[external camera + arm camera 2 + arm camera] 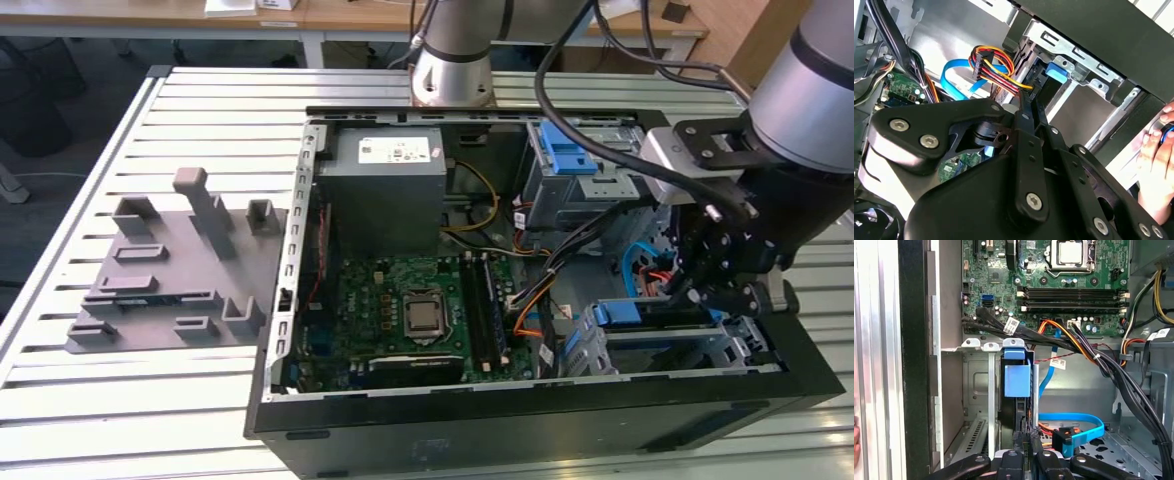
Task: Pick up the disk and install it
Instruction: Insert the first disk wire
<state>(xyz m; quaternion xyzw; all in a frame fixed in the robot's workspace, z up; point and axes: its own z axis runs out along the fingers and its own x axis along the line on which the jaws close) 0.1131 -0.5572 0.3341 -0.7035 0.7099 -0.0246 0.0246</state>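
My hand (pixel 707 290) hides part of the disk (pixel 650 313) in the exterior view; its blue ends and black edge show. In the second wrist view a person's hand (pixel 1158 150) is cut off by the frame edge. My fingers are nearly closed.

Arm bent down over case, gripper (pixel 703 290) pointing down w/ fingers (pixel 1026 440) pinched together.
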